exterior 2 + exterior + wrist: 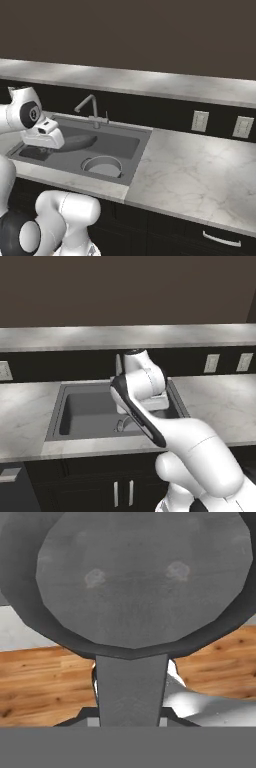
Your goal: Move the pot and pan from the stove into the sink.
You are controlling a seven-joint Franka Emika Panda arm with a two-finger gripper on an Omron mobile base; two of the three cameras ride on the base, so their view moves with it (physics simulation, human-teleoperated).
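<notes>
The tool (129,714) is squeezed shut on the thin handle of the pan (142,582), at 6 o'clock of its round bowl. The tool's white hand hangs over the sink (131,150), and the pan's dark shape pokes out beside it. The pot (102,165) sits inside the sink. The counter (200,170) lies at 3 o'clock of the sink.
</notes>
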